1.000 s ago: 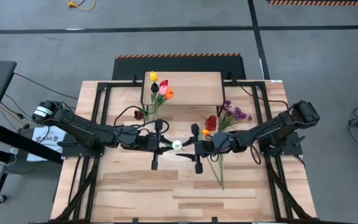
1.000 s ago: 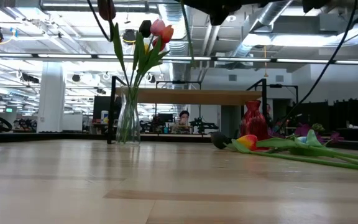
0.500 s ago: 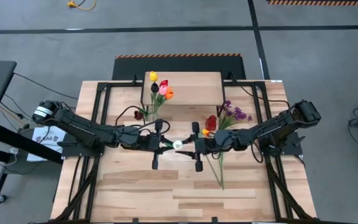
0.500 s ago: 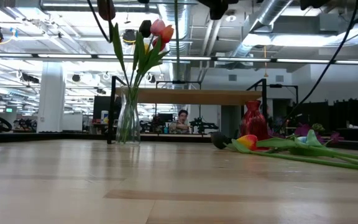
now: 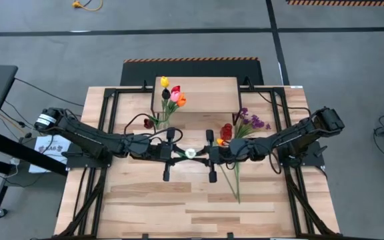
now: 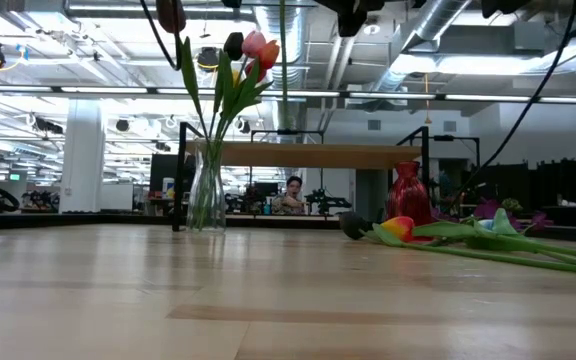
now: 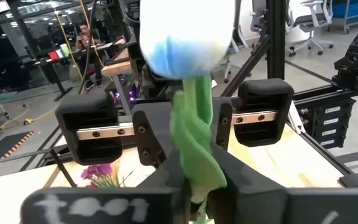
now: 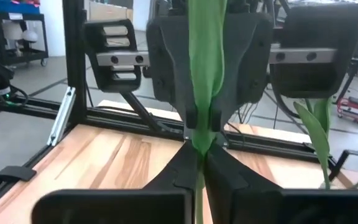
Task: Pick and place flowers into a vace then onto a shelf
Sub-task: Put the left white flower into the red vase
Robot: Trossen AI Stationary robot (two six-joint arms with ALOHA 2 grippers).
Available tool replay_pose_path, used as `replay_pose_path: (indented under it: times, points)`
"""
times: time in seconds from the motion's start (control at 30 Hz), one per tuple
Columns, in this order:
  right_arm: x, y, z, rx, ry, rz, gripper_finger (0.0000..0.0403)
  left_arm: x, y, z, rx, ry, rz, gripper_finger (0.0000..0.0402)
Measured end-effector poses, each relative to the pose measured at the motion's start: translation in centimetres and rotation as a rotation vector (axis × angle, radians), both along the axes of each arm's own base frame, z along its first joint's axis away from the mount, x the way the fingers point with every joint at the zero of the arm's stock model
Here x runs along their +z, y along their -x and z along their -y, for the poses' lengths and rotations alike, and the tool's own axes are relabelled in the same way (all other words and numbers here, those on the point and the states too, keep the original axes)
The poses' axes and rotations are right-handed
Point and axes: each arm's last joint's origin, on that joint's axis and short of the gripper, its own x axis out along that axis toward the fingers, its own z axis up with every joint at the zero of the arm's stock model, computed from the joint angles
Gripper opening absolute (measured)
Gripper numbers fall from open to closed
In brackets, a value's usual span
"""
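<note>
Your widest free room is the bare bench (image 5: 179, 200) across the lower part of the high view, below both arms. At mid-frame the left gripper (image 5: 176, 155) and right gripper (image 5: 204, 155) meet nose to nose with almost no gap between them. Above them, the vase of tulips (image 5: 169, 100) blocks the upper centre-left beside the shelf (image 5: 209, 90). Loose flowers (image 5: 235, 170) lie right of centre under the right arm.

Hardly any readable text, label, brand or number is showing in any view. A white sheet of paper (image 5: 51, 148) is lying beside the table's left edge with dark print too small to read, and blurred white lettering, roughly 'tool', is showing on the left gripper's body (image 7: 98, 205).
</note>
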Motion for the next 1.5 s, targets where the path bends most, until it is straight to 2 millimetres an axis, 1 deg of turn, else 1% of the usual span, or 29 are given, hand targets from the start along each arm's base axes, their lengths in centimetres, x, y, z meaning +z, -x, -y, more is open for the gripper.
replay_pose_path:
  times: [0.1, 0.27, 0.37, 0.43, 0.5, 0.57, 0.7, 0.77, 0.8, 0.87, 0.97, 1.07, 1.17, 1.3, 1.43, 1.5]
  points:
    - [-0.2, 0.0, 0.1, -0.013, -0.004, -0.022, 0.0006, 0.2, 0.3, 0.1, -0.006, 0.007, 0.003, 0.005]
    - [0.1, 0.5, 0.1, -0.011, -0.014, -0.051, 0.0003, 1.1, 2.1, 0.9, -0.044, -0.008, -0.043, 0.0098]
    - [0.9, 1.3, 0.4, -0.022, -0.026, -0.078, 0.0002, 1.8, 3.5, 1.4, -0.061, 0.003, -0.059, 0.0121]
    - [1.9, 2.3, 0.7, -0.021, -0.025, -0.094, 0.0002, 2.1, 4.2, 1.7, -0.066, 0.012, -0.067, 0.013]
    - [3.2, 3.7, 1.2, -0.02, -0.012, -0.127, 0.0001, 2.3, 4.6, 2.1, -0.073, 0.014, -0.062, 0.0134]
    - [4.9, 5.5, 1.7, -0.013, 0.007, -0.147, 0.0001, 2.4, 4.8, 2.5, -0.085, 0.014, -0.06, 0.0134]
    - [8.1, 10.2, 2.9, -0.023, 0.026, -0.124, 0.0001, 2.2, 4.9, 3.1, -0.082, 0.012, -0.064, 0.0134]
    - [9.0, 12.3, 3.3, -0.016, 0.031, -0.071, 0.0001, 2.0, 4.9, 3.4, -0.07, 0.007, -0.076, 0.0134]
    - [9.0, 13.3, 3.5, -0.01, 0.037, -0.04, 0.0001, 2.0, 5.0, 3.5, -0.067, 0.009, -0.073, 0.0134]
    - [8.3, 14.8, 3.8, -0.003, 0.044, 0.031, 0.0001, 2.0, 5.1, 3.7, -0.066, 0.014, -0.06, 0.0135]
    - [6.4, 16.0, 4.7, -0.034, 0.047, 0.125, 0.0001, 1.8, 5.3, 4.0, -0.058, 0.012, -0.07, 0.0135]
    - [5.0, 16.1, 5.9, -0.099, 0.036, 0.157, 0.0, 1.9, 5.4, 4.2, -0.061, 0.018, -0.066, 0.0135]
    - [3.9, 15.8, 6.9, -0.133, 0.021, 0.13, 0.0, 1.8, 5.4, 4.2, -0.059, 0.036, -0.068, 0.0135]
    - [2.2, 15.6, 8.0, -0.182, 0.002, 0.11, 0.0, 1.8, 5.4, 4.2, -0.058, 0.037, -0.069, 0.0135]
    - [0.8, 15.7, 8.9, -0.212, -0.017, 0.134, 0.0, 1.8, 5.4, 4.2, -0.058, 0.037, -0.069, 0.0135]
    - [-0.1, 15.8, 9.3, -0.235, -0.029, 0.116, 0.0, 1.8, 5.4, 4.2, -0.058, 0.037, -0.068, 0.0135]
